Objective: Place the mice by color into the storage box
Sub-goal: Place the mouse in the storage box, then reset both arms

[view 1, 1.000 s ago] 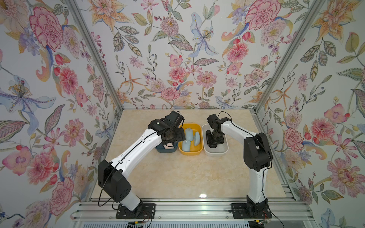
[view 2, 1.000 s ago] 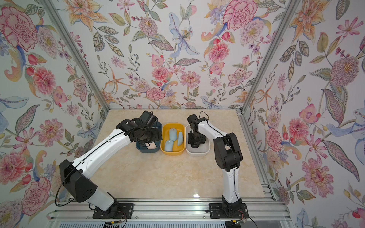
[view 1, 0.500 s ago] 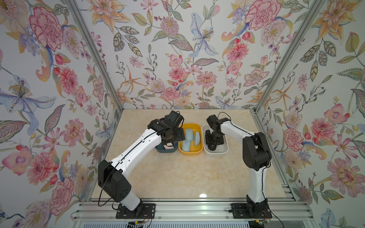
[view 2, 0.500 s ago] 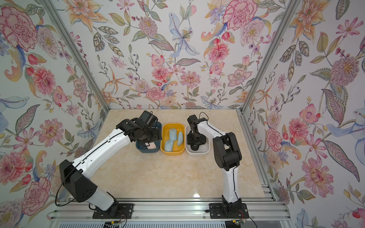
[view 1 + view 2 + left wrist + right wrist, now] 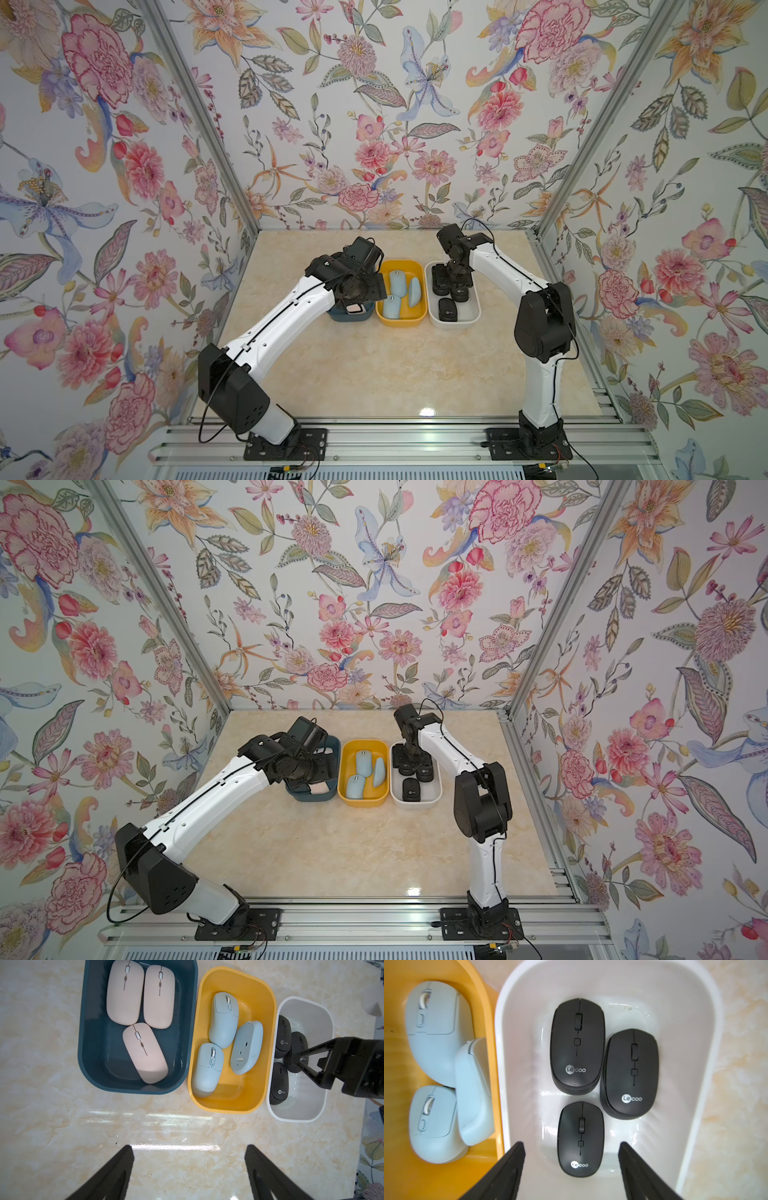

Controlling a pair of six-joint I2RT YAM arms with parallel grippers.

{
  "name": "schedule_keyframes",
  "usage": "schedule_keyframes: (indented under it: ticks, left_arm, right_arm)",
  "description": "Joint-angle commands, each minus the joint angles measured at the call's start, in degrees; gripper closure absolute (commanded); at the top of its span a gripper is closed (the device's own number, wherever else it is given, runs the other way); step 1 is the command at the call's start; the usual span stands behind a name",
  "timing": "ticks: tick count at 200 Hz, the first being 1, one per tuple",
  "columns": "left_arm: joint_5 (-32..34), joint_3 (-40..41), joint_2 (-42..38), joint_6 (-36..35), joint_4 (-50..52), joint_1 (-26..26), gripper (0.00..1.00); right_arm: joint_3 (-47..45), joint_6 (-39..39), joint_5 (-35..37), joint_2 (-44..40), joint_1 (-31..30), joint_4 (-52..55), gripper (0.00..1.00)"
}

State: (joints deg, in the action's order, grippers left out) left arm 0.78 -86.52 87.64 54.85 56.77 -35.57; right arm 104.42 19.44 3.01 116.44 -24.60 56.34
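The pink mice point(image 5: 145, 1053), three of them, lie in the dark blue bin point(image 5: 91, 1043) on the left; three light blue mice point(image 5: 223, 1020) fill the yellow bin point(image 5: 259, 1088) in the middle, one tipped so its underside shows; three black mice point(image 5: 577, 1047) lie flat in the white bin point(image 5: 517, 1043) on the right. No mouse is left on the table point(image 5: 395, 365), so the sorting looks done.

The right gripper point(image 5: 571, 1142) hangs low over the white bin, jaws apart on either side of the nearest black mouse and touching nothing. The left gripper point(image 5: 189, 1147) is spread and empty over bare table just near of the bins.

The step in hand seems to be the let-go of the last black mouse; next, the right arm should lift straight up, clear of the rim and the mice, then both arms draw back.
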Motion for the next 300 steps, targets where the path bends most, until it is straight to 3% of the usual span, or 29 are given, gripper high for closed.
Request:
schedule_keyframes:
  ticks: [1, 69, 113, 129, 143, 149, 152, 164, 193, 210, 231, 255, 300]
  left_arm:
    - [0.18, 0.95, -2.57, -1.01, 0.46, 1.63, 0.11]
    - [-0.08, -0.38, -2.53, -8.82, -0.34, 5.02, 0.07]
    - [5.71, 3.17, -5.89, -20.57, -5.78, 7.69, 0.02]
    - [9.48, 8.79, -9.33, -24.09, -11.17, 8.95, 0.02]
    - [11.66, 14.89, -13.18, -24.78, -16.50, 11.46, 0.02]
    - [12.38, 18.19, -15.51, -25.71, -19.85, 12.23, 0.02]
    - [12.96, 20.08, -16.65, -26.24, -21.95, 12.41, 0.02]
    - [15.21, 28.15, -22.79, -30.55, -31.25, 12.89, 0.02]
    - [13.06, 40.54, -30.51, -35.51, -42.95, 20.29, 0.02]
    - [12.06, 45.55, -30.45, -38.99, -47.06, 23.01, 0.02]
    - [16.23, 50.09, -30.17, -43.48, -55.36, 23.92, 0.02]
    - [14.62, 55.59, -28.90, -45.52, -66.72, 27.68, 0.02]
    - [10.82, 61.28, -17.81, -48.62, -85.61, 31.05, 0.02]
  right_arm:
    - [3.02, -1.63, 2.86, -6.96, -0.15, 2.79, 0.25]
    - [-8.80, -7.66, 6.93, -27.35, -2.19, -12.07, 0.20]
    - [-10.80, -8.27, 12.87, -32.12, -4.84, -14.64, 0.16]
    - [-13.47, -9.15, 15.19, -34.48, -6.01, -18.63, 0.14]
    - [-20.92, -10.63, 16.11, -39.24, -6.43, -28.38, 0.13]
    - [-25.27, -11.47, 16.64, -41.55, -6.43, -33.14, 0.10]
    - [-27.37, -12.13, 16.52, -42.59, -6.50, -36.05, 0.02]
    - [-33.95, -16.45, 14.51, -45.77, -6.51, -43.14, 0.01]
    - [-38.26, -15.68, 17.81, -46.64, -5.52, -42.74, 0.01]
    - [-44.75, -15.99, 17.27, -49.58, -4.96, -50.32, 0.01]
    - [-50.33, -16.32, 14.88, -51.20, -3.27, -56.56, 0.01]
    - [-54.51, -17.93, 12.04, -51.34, -1.34, -61.10, 0.01]
    - [-58.89, -20.86, 11.65, -51.60, 0.13, -68.28, 0.01]
